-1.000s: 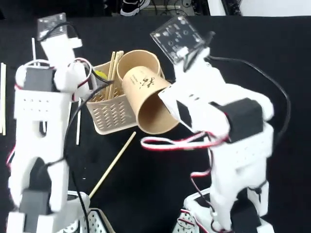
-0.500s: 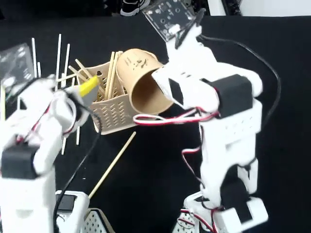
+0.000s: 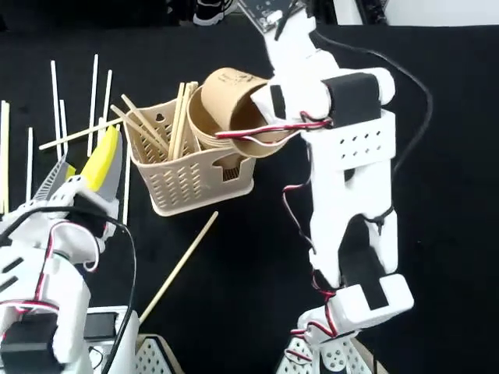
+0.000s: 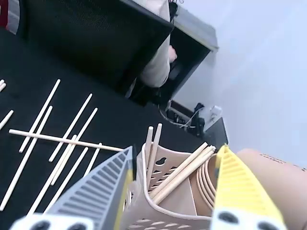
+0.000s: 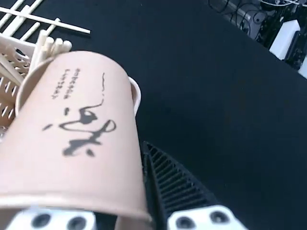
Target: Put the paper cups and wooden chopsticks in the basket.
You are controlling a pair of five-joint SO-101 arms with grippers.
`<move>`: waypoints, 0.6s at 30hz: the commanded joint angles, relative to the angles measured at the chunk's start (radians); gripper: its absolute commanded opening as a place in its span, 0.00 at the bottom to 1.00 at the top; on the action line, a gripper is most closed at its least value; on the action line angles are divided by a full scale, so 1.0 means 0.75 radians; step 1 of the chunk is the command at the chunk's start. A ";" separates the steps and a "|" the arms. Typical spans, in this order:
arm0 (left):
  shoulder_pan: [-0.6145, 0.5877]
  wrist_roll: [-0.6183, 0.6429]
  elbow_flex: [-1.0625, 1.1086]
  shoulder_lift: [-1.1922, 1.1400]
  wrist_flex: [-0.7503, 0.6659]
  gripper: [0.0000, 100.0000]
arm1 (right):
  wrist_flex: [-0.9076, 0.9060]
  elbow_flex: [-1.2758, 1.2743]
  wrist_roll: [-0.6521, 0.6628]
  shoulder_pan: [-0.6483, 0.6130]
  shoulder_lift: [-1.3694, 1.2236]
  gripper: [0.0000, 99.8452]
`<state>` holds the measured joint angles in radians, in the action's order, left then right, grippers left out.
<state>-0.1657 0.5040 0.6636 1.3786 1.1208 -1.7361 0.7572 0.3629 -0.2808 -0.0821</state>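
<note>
A beige slotted basket (image 3: 195,183) stands left of centre with several wooden chopsticks (image 3: 178,117) leaning in it and a paper cup (image 3: 204,131) nested at its right side. My right gripper (image 3: 263,117) is shut on a second paper cup (image 3: 234,97), held tilted with its base over the nested cup; in the right wrist view this cup (image 5: 81,143) lies beside the black finger (image 5: 177,191). My left gripper (image 3: 84,156) is open at the lower left, apart from the basket (image 4: 168,211), which shows beyond its grey and yellow fingers. Several loose chopsticks (image 3: 93,86) lie left of the basket.
One chopstick (image 3: 181,263) lies slanted on the black table in front of the basket. More chopsticks (image 4: 57,139) are scattered at the far left. The right arm's white body (image 3: 351,195) stands right of the basket. The cloth right of it is bare.
My left arm has drawn back from the basket to the lower left, gripper open. The right arm has swung the held cup up and over the basket, onto the nested cup.
</note>
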 commanded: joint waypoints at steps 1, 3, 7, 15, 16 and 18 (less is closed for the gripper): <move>-0.015 0.010 0.007 0.008 -0.031 0.28 | -0.004 0.069 0.014 -0.053 -0.011 0.01; -0.017 0.010 0.007 0.008 -0.031 0.28 | -0.004 0.075 0.041 -0.063 -0.024 0.01; -0.017 0.010 0.009 0.008 -0.031 0.28 | -0.002 0.075 0.059 -0.068 -0.038 0.14; -0.017 0.010 0.011 0.008 -0.031 0.28 | 0.059 0.075 0.133 -0.123 -0.034 0.25; -0.017 0.010 0.013 0.008 -0.031 0.28 | 0.070 0.075 0.133 -0.147 -0.032 0.26; -0.017 0.010 0.013 0.008 -0.031 0.28 | 0.092 0.089 0.129 -0.184 -0.032 0.25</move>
<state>-0.1657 0.5040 0.6759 1.3832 1.1193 -1.6993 0.7772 0.4534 -0.3775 -0.1189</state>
